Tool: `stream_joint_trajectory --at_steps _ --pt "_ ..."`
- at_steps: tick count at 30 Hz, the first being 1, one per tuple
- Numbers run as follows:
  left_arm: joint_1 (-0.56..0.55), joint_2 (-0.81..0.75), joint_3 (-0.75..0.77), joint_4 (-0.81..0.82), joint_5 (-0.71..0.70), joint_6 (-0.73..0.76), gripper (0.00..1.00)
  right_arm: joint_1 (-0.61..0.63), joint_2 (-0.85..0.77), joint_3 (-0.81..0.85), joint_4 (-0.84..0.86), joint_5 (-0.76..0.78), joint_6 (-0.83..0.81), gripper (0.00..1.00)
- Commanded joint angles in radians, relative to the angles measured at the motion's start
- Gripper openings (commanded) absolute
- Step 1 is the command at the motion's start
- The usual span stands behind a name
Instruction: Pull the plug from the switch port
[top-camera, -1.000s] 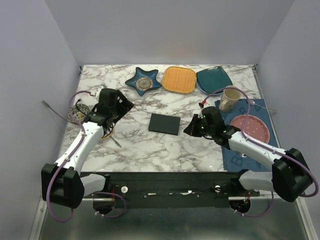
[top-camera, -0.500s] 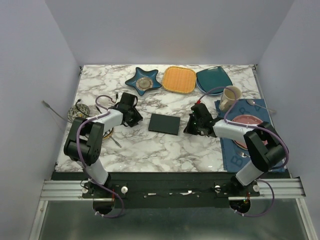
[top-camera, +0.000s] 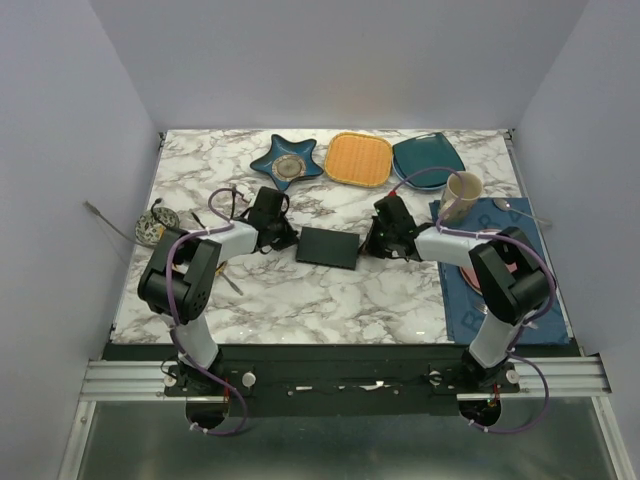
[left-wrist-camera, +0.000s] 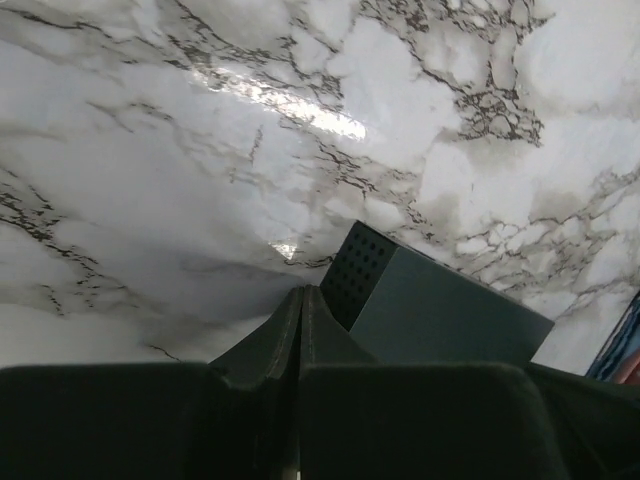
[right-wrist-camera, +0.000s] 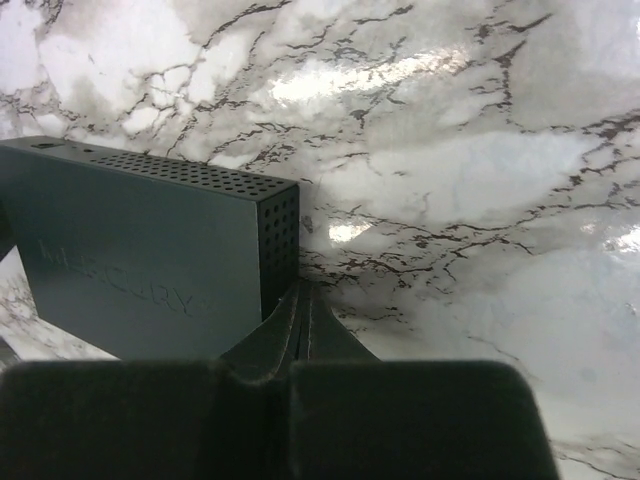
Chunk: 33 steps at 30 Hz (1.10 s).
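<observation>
The switch is a flat black box lying in the middle of the marble table. My left gripper sits low at its left short end, fingers pressed together with nothing between them. In the left wrist view the shut tips rest beside the switch's perforated corner. My right gripper is shut and empty at the right short end. Its tips are beside the perforated side of the switch. No plug or cable shows on the switch.
Along the back stand a blue star-shaped dish, an orange square plate and a teal plate. A beige cup stands on a blue mat at the right. A small metal object lies at the left edge.
Both arms folded in and brought their grippers to the two short ends of the switch. The left gripper went from open to shut. The switch has not moved.
</observation>
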Motion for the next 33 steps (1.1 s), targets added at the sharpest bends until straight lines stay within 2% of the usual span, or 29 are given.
stream_joint_trajectory --at_steps 1,8,15,22,28,33 --pt "-0.074 -0.052 -0.087 0.0 0.026 0.012 0.07 0.001 -0.04 -0.075 0.011 -0.014 0.014 0.01" --pt "-0.129 -0.154 -0.209 0.025 0.028 -0.019 0.07 0.001 -0.154 -0.205 0.037 -0.013 0.003 0.01" --pt "-0.139 -0.26 -0.308 0.032 0.017 -0.048 0.07 0.006 -0.186 -0.305 0.095 -0.019 0.02 0.01" --pt "-0.143 -0.306 -0.328 0.028 -0.015 -0.051 0.07 0.003 -0.165 -0.259 0.077 0.033 -0.001 0.01" --pt "-0.152 -0.277 -0.332 0.06 0.009 -0.062 0.07 0.001 -0.085 -0.14 0.016 0.033 -0.041 0.01" --pt "-0.156 -0.277 -0.334 0.06 0.003 -0.059 0.07 0.0 -0.048 -0.107 -0.007 0.033 -0.054 0.01"
